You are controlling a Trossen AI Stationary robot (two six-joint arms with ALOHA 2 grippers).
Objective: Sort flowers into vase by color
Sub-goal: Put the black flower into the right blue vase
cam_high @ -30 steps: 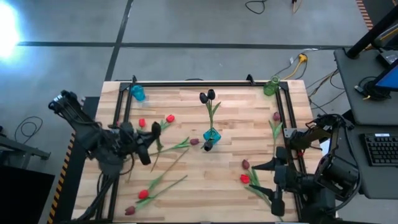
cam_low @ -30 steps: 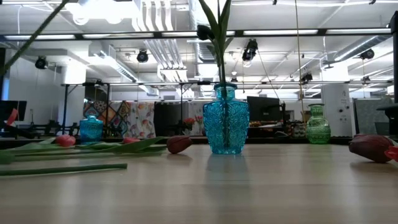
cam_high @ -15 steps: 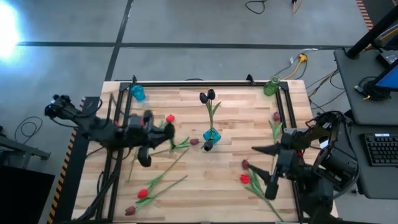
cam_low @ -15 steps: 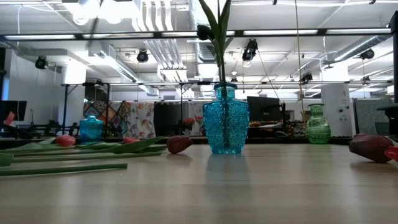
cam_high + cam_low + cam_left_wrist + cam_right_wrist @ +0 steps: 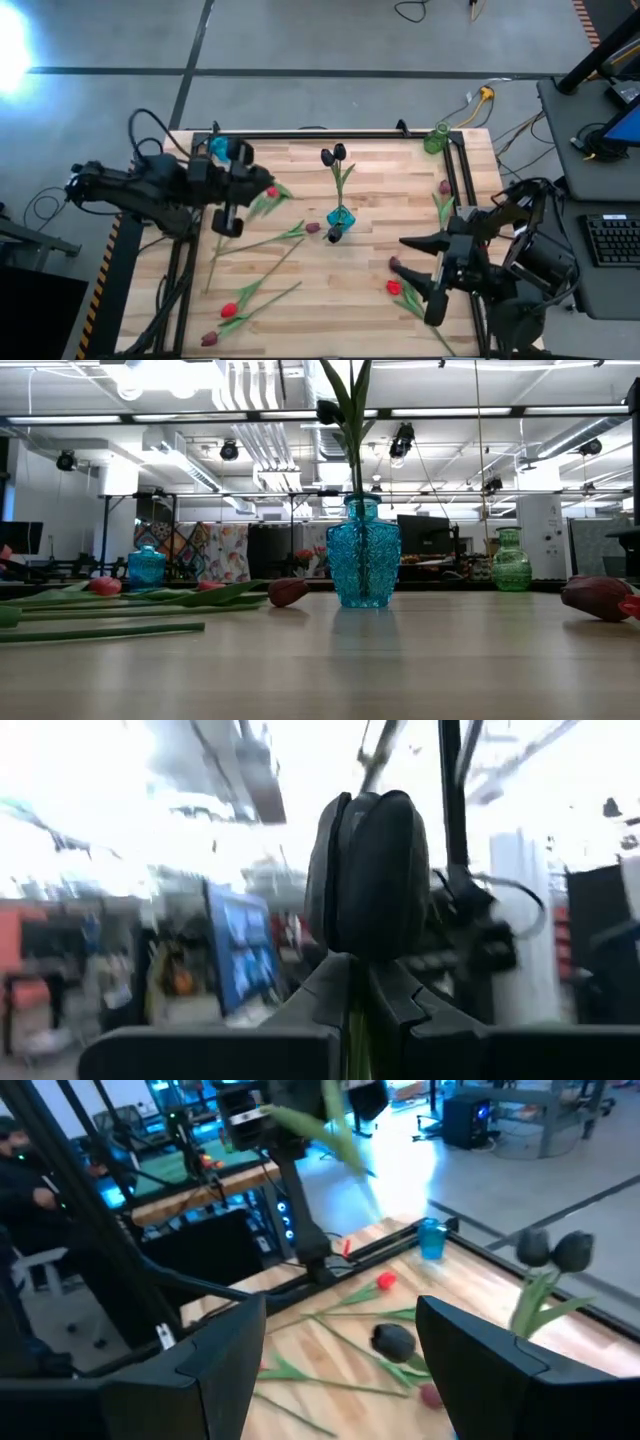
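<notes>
My left gripper (image 5: 243, 199) is clamped on a black tulip (image 5: 262, 197), lifted near the small blue vase (image 5: 221, 149). My right gripper (image 5: 420, 272) hangs spread wide, empty, above a maroon tulip (image 5: 395, 264).

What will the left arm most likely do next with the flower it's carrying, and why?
Probably carry it on to a vase and lower the stem in. The left gripper is shut on a black tulip, lifted above the table beside the small blue vase. The middle blue vase already holds the black tulips, so this one likely goes there too.
</notes>
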